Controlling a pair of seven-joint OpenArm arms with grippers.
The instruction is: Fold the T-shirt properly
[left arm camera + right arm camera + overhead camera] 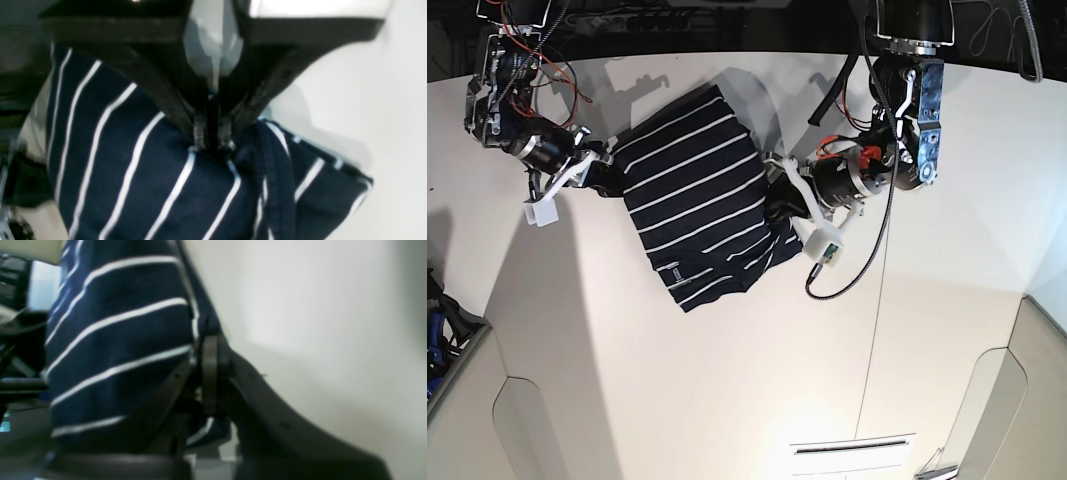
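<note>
we see both tools clamped on the t-shirt [695, 205]: left tool [211, 140] at one edge, right tool [208, 373] opposite, shirt seemingly lifted off the white surface [727, 400].

surface: white table [727, 400] | on it: striped T-shirt [692, 210], partly folded, spread near the far edge

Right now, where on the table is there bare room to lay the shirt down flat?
The widest bare patch of the table is below the T-shirt, toward the near edge. It is crowded beside the shirt, where the left end effector and right end effector grip it.
</note>
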